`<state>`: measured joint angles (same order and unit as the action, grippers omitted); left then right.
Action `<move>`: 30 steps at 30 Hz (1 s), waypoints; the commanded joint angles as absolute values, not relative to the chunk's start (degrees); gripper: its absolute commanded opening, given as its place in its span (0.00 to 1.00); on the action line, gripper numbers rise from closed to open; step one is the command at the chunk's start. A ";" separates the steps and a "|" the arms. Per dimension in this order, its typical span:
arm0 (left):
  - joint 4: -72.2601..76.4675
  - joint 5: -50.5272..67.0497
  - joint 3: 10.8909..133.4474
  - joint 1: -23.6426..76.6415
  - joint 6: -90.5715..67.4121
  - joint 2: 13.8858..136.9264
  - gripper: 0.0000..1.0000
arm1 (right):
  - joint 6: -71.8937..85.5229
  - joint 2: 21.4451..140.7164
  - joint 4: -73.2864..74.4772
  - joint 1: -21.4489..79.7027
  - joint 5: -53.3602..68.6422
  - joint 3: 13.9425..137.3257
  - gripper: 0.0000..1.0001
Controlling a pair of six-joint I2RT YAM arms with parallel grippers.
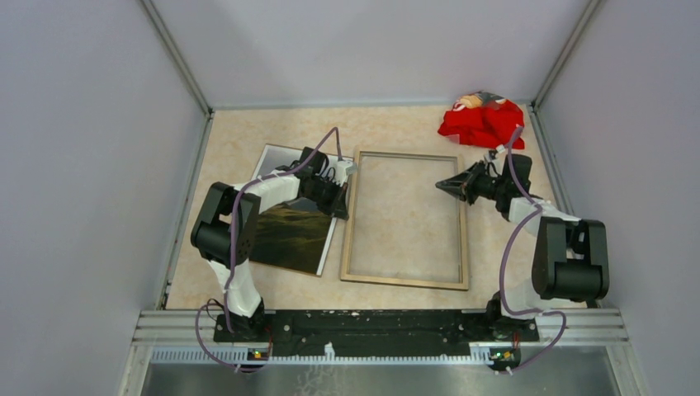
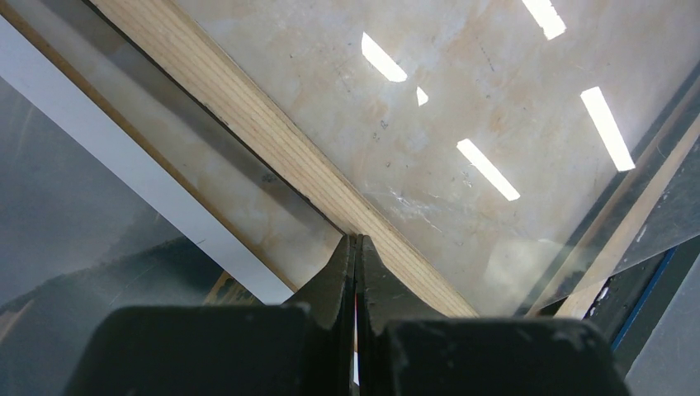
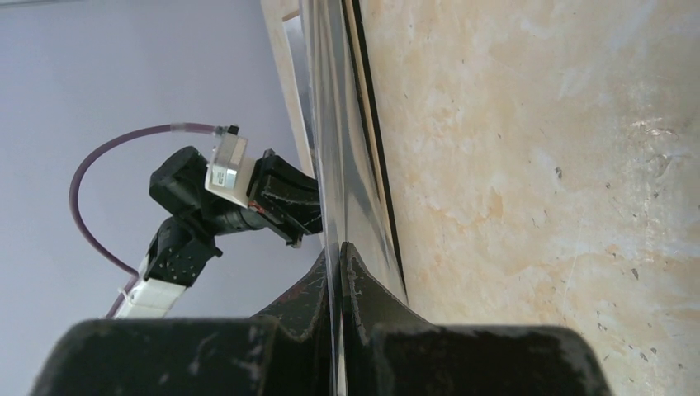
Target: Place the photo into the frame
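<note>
The frame (image 1: pixel 404 280) lies tan back up mid-table; its wooden left rail (image 2: pixel 272 140) crosses the left wrist view. A clear pane (image 2: pixel 495 107) is over its opening, reflecting the ceiling lights. The photo (image 1: pixel 289 235) lies face up left of the frame, partly under my left arm; its white border (image 2: pixel 124 157) shows in the left wrist view. My left gripper (image 1: pixel 345 177) is shut, its tips (image 2: pixel 356 239) at the left rail, beside the pane. My right gripper (image 1: pixel 443 185) is shut on the pane's right edge (image 3: pixel 340 247), which shows edge-on well above the table.
A red cloth (image 1: pixel 483 120) lies in the far right corner. Grey walls close in the table on three sides. My left gripper also shows in the right wrist view (image 3: pixel 289 202), across the pane.
</note>
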<state>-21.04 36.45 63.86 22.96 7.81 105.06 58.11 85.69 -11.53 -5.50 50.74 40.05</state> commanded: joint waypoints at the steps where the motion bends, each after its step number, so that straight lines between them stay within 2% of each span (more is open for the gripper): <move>1: -22.14 33.23 63.11 23.20 9.31 106.63 0.00 | 57.91 86.42 -13.54 -6.09 50.11 39.42 0.00; 18: -22.15 33.31 63.37 23.29 9.23 106.94 0.00 | 56.34 88.38 -10.17 -6.37 49.91 39.16 0.00; 30: -21.94 33.48 63.45 23.62 8.86 107.05 0.00 | 55.20 84.57 -7.21 -6.33 50.72 37.63 0.00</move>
